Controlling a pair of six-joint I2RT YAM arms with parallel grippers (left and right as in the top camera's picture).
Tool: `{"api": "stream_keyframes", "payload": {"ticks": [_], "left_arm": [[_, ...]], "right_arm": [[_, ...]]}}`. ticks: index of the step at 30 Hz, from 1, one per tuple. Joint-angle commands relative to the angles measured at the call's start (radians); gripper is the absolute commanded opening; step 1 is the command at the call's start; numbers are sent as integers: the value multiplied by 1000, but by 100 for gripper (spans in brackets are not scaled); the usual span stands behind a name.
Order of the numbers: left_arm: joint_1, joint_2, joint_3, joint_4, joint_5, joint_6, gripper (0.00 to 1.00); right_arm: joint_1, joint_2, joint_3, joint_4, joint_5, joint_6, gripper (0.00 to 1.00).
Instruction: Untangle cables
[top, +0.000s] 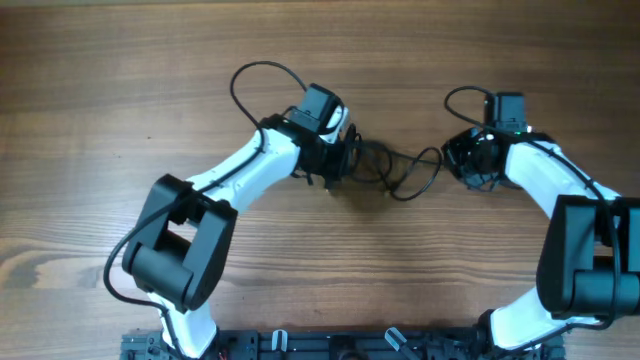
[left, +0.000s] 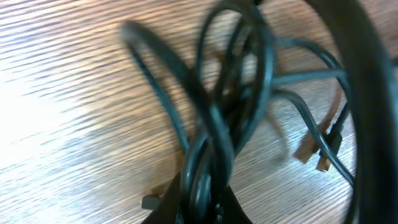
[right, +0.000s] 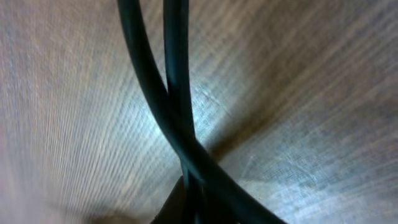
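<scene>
Left tool (top: 350, 160), right tool (top: 462, 158): both clamped.

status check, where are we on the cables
left fingers shut on cables; right fingers shut on the same tangle; loops knotted between both arms, not yet apart; no obstruction seen

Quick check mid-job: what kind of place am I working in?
Probably a robotics test bench: a wooden table, a white left arm and right arm based at its edge, tangled black cables between them.
</scene>
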Motion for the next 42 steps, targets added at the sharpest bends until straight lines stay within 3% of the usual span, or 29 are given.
{"api": "stream_keyframes", "payload": {"ticks": [1,7,12,14,15,18,22,24,26,32,42], "left_arm": [[212,16,-22,-56,-252,-35,4],[341,16,-22,-31,-252,-40,4],[415,16,-22,-15,-254,-105,8],[444,17,-22,-19,-278,-158,15],[470,17,-22,-23,-291,-190,24],[539,17,-22,-39,-290,-225,27],[613,17,-22,-58,-272,-283,41],[646,17,-22,-58,-196,-281,57],[665,17,-22,-56,-80,-244,71],[637,17,-22,-26,200,-36,88],[583,17,-22,-23,303,-3,92]], "right_arm": [[-173,24,2,-46,159,-78,4],[-317,24,25,-53,-98,-231,4],[-361,24,94,-136,-144,-280,4],[-361,24,120,-172,-114,-283,4],[-361,24,137,-193,-92,-288,4],[-361,24,190,-261,-28,-304,4],[-362,24,266,-344,45,-317,4],[-361,24,303,-378,65,-331,4],[-358,24,330,-409,53,-332,4],[-321,24,330,-447,-38,-445,4],[-303,24,330,-526,63,-491,4]]}}
